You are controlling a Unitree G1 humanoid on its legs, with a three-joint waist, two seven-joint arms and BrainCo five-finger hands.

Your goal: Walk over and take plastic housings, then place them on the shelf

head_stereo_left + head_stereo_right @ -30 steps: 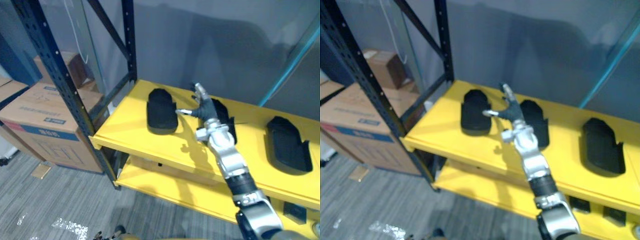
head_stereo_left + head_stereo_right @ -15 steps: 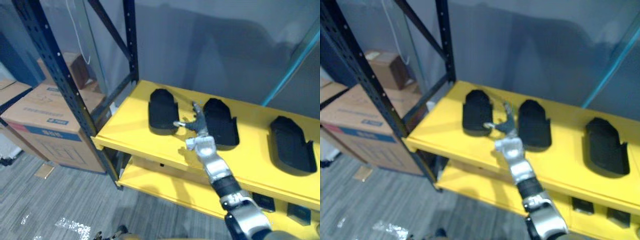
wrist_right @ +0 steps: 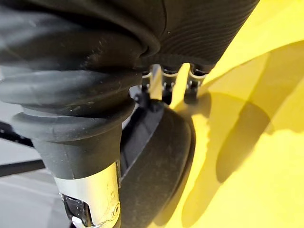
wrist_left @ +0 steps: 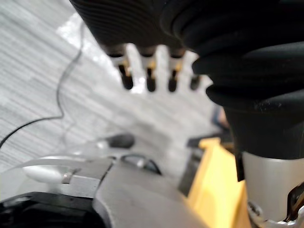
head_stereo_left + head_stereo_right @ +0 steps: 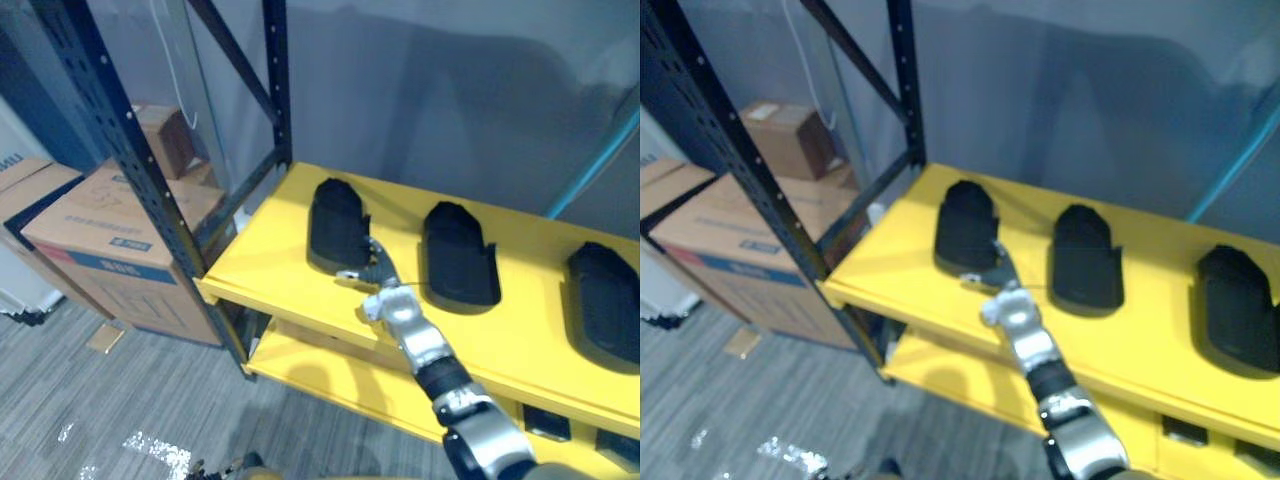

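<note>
Three black plastic housings lie in a row on the yellow top shelf (image 5: 270, 262): a left housing (image 5: 335, 215), a middle housing (image 5: 457, 250) and a right housing (image 5: 605, 300). My right hand (image 5: 377, 282) hovers at the near end of the left housing, open, fingers loosely spread and holding nothing. In the right wrist view its fingers (image 3: 164, 84) point at that housing's dark rim (image 3: 159, 171) on the yellow board. My left hand (image 4: 142, 71) hangs open over the grey floor.
A dark blue rack upright (image 5: 120, 140) and diagonal brace stand at the shelf's left end. Cardboard boxes (image 5: 105, 235) sit on the floor left of it. A lower yellow shelf (image 5: 330, 375) holds small black parts (image 5: 545, 425). A grey wall backs the rack.
My right hand has lowered toward the shelf, now by the left housing's near end. The camera has shifted, sliding the shelf rightward in view.
</note>
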